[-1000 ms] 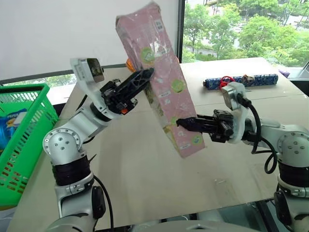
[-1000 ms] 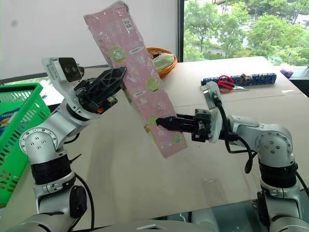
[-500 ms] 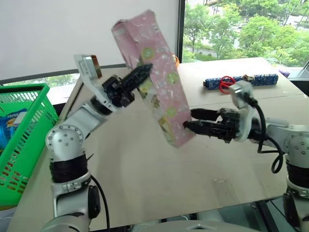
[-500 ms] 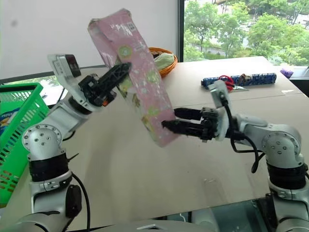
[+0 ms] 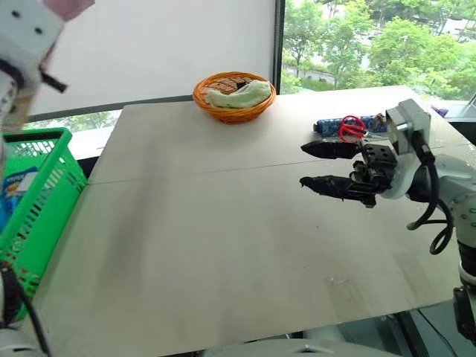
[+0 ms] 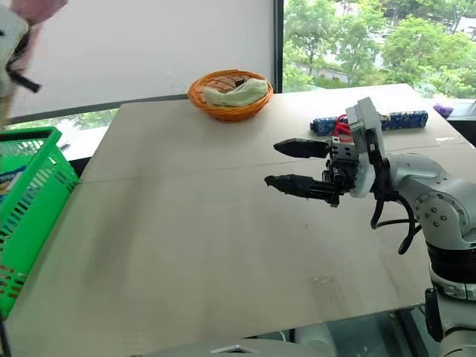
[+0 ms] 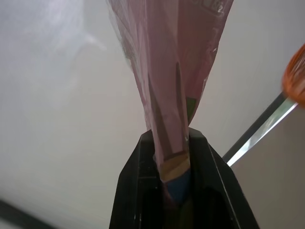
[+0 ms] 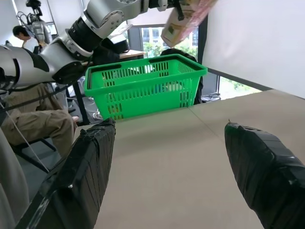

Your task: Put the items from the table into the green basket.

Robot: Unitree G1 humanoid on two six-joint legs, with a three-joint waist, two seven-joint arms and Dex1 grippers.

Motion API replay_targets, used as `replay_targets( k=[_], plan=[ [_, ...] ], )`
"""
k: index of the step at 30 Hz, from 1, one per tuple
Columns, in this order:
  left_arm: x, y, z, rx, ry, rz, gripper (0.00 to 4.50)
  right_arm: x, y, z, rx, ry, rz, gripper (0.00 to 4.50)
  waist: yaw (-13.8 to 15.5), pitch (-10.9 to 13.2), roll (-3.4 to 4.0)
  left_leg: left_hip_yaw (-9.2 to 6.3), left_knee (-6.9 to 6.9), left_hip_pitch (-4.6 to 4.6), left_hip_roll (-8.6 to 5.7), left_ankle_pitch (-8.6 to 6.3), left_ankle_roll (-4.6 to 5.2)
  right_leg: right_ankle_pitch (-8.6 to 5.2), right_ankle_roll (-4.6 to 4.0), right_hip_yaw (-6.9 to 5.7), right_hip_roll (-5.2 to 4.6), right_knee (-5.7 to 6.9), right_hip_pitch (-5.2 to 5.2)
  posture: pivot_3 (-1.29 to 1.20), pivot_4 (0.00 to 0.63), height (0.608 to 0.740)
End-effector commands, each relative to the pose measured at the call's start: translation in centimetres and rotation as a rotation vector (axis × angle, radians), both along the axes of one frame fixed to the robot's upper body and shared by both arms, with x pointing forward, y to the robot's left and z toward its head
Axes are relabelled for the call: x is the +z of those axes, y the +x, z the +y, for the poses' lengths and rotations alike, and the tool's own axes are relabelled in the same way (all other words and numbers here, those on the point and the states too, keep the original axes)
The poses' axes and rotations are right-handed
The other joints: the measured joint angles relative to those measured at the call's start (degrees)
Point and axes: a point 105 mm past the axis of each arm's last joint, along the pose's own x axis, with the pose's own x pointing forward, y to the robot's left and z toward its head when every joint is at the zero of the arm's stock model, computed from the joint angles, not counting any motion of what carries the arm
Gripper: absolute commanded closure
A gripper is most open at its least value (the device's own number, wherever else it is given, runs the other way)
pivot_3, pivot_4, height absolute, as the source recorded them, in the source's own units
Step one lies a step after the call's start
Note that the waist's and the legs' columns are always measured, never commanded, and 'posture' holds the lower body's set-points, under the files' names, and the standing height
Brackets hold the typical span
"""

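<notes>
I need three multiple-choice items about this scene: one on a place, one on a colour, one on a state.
1. Where do the red-handled scissors lie?
A. in the green basket
B. on the table, far right side
C. in the wicker basket

2. What colour is the package in the left tool?
A. pink
B. blue
C. white

3. How is the right tool?
A. shut on the scissors
B. shut, empty
C. open, empty

Answers:
1 B, they rest on the table beside a dark blue patterned item.
2 A, the left wrist view shows pink wrapping pinched between the fingers.
3 C, its fingers stand apart above the table with nothing between.
</notes>
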Motion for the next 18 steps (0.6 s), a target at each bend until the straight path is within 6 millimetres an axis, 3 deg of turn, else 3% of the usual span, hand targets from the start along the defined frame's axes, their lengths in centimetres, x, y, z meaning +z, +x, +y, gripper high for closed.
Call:
replay_targets(
  k=[1, 5, 10, 11, 12, 15, 18],
  plan=[
    [1.4, -2.1, 2.7, 0.162, 0.084, 0.022, 4.40, 1.2, -0.1, 0.2, 0.024, 0.016, -0.079, 0.63, 0.58, 0.00, -0.01, 0.00, 0.00, -0.02, -0.01, 0.00, 0.01, 0.00, 0.00, -0.01, -0.03, 0.00, -0.01, -0.03, 0.000, 0.738],
    [-1.8, -3.8, 6.2, 0.331, 0.086, 0.212, 4.40, 1.0, 0.4, 0.1, 0.027, 0.013, -0.087, 0.63, 0.95, 0.01, 0.01, 0.04, -0.01, 0.01, -0.05, -0.09, 0.16, 0.00, 0.01, 0.01, -0.08, 0.01, 0.00, -0.03, 0.000, 0.738],
    [-4.0, -5.2, 8.5, 0.429, 0.058, 0.279, 4.40, 0.6, 0.5, 0.5, 0.037, 0.013, -0.090, 0.63, 1.77, 0.04, -0.25, -0.03, -0.01, 0.02, -0.02, -0.06, 0.13, 0.00, 0.00, -0.09, -0.05, 0.13, -0.01, 0.06, 0.000, 0.738],
    [-4.4, -5.5, 8.9, 0.443, 0.049, 0.287, 3.39, 0.6, 0.5, 0.5, 0.038, 0.015, -0.091, 0.63, 1.91, 0.03, -0.26, -0.04, -0.01, 0.02, -0.01, -0.06, 0.12, 0.00, 0.00, -0.09, -0.04, 0.13, -0.02, 0.06, 0.000, 0.738],
    [-4.7, -5.7, 9.2, 0.457, 0.041, 0.285, 3.12, 0.6, 0.5, 0.5, 0.039, 0.017, -0.091, 0.63, 2.17, 0.04, -0.26, -0.03, -0.01, 0.02, -0.02, -0.06, 0.12, 0.00, 0.00, -0.08, -0.04, 0.12, -0.02, 0.06, 0.000, 0.738],
    [-4.8, -6.3, 10.2, 0.503, 0.056, 0.264, 1.61, 0.6, 0.6, 0.6, 0.038, 0.018, -0.091, 0.63, 2.88, 0.04, -0.26, -0.03, -0.02, 0.02, -0.03, -0.06, 0.12, 0.00, 0.00, -0.07, -0.06, 0.11, -0.02, 0.06, 0.000, 0.738],
    [-5.3, -7.6, 11.8, 0.573, 0.026, 0.278, 0.42, 0.6, 0.6, 0.4, 0.035, 0.014, -0.092, 0.63, 3.31, 0.03, -0.27, -0.03, -0.02, 0.02, -0.03, -0.07, 0.12, 0.00, 0.00, -0.10, -0.07, 0.11, -0.02, 0.05, 0.000, 0.738]
  ],
)
